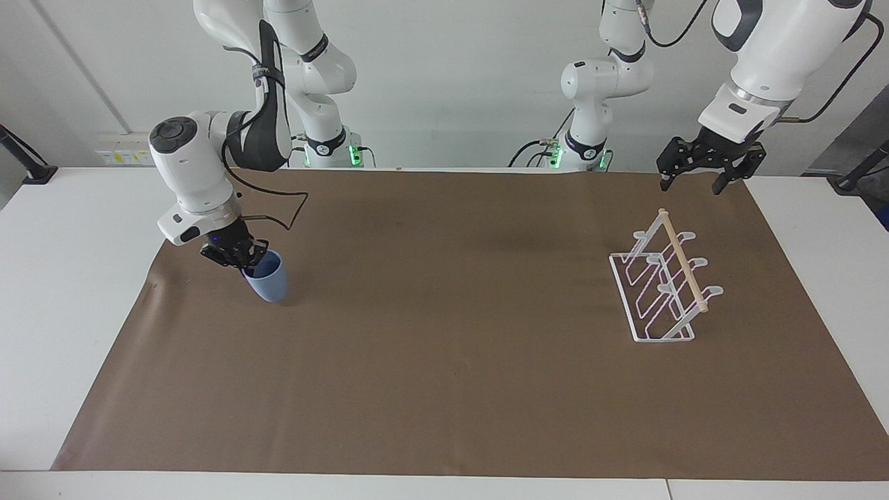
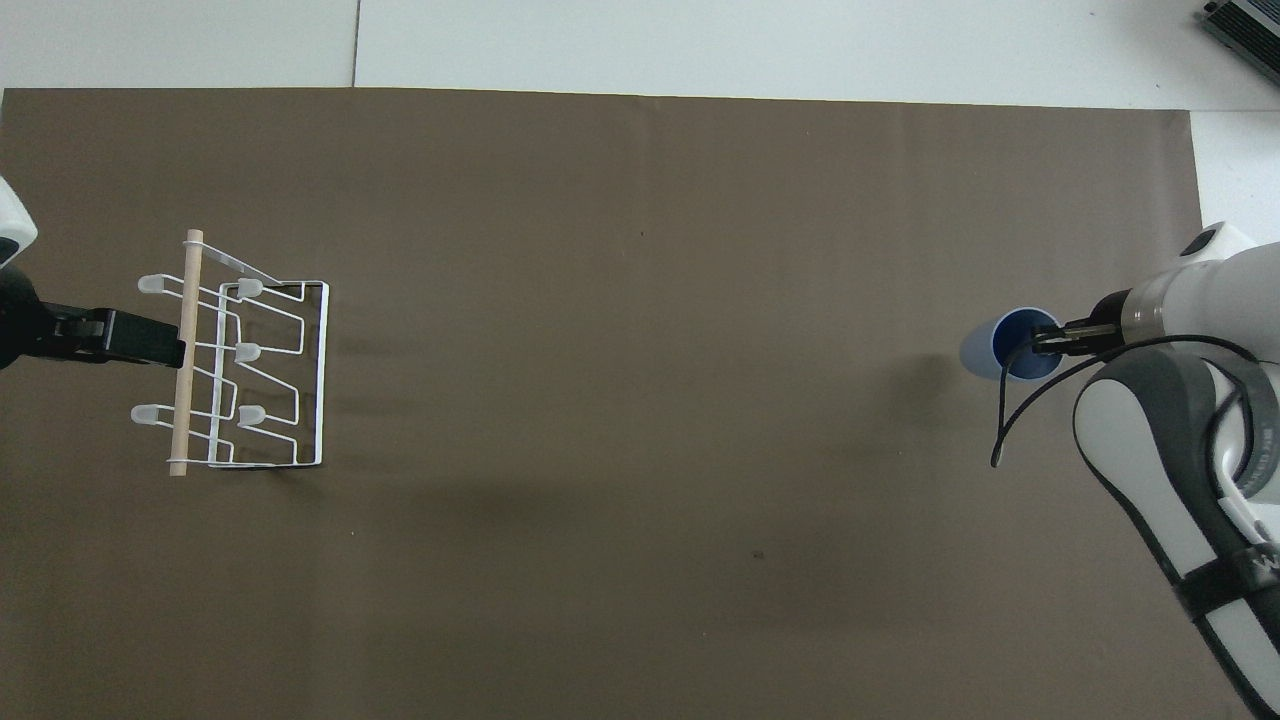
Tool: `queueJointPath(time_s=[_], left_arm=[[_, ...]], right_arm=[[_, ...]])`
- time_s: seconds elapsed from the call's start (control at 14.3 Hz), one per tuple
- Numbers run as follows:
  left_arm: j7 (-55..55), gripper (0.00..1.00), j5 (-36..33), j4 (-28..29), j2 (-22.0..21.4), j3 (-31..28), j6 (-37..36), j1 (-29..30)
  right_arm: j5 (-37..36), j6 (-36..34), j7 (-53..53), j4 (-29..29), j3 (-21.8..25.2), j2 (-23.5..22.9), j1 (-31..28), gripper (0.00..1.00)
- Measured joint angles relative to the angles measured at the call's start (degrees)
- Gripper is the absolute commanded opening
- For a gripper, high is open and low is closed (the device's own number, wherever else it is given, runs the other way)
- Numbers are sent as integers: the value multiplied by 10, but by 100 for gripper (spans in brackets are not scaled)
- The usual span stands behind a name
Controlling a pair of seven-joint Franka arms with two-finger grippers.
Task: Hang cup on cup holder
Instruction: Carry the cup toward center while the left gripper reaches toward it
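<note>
Gripping the cup (image 1: pixel 268 279) rim, right gripper (image 1: pixel 239 255) shows no readable label.

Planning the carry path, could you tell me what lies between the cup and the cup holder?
Only bare brown mat separates the cup from the cup holder, per the overhead view.

Cup (image 1: pixel 268 280) and cup holder (image 1: pixel 663 288) sit at separate ends of mat (image 1: pixel 444 389).

The right arm's white, dark-sleeved forearm slants down at the left of the facing view, wrist bent so that the right black two-finger gripper (image 1: pixel 244 260) (image 2: pixel 1045 341) points downward, its fingers pinched together on the rim of what it holds. The left arm waits at the upper right, its left black two-finger gripper (image 1: pixel 696 182) hanging with fingers spread.
</note>
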State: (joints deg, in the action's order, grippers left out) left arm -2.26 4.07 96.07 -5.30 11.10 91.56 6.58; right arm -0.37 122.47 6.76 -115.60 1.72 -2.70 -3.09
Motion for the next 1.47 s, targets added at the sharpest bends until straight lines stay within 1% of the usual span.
queueJointPath(time_s=[0.21,0.56,0.7,0.84,0.98,1.12,1.26,1.33,1.47], left_arm=[[44,100,54,-5,-1,-2,-1,5],[147,100,175,-13,-4,-3,-1,7],[196,100,226,-10,-4,-4,0,7],[220,100,286,5,-9,-5,12,11],[249,100,332,34,-20,-5,39,15],[305,100,346,55,-31,2,69,10],[402,100,355,73,-39,8,101,-10],[455,100,371,86,-45,10,121,-18],[547,100,425,108,-55,11,141,-22]], right_arm=[[1,-84,-1,67,-7,1,2,0],[1,-225,-1,180,-16,6,3,0],[1,-271,-1,215,-21,10,3,0],[16,-298,-19,235,-35,14,3,0],[84,-303,-52,240,-49,16,5,0],[158,-303,-66,240,-56,16,6,0],[215,-303,-67,240,-68,16,6,0],[241,-303,-69,240,-78,16,6,0],[286,-303,-89,240,-104,16,6,0]])
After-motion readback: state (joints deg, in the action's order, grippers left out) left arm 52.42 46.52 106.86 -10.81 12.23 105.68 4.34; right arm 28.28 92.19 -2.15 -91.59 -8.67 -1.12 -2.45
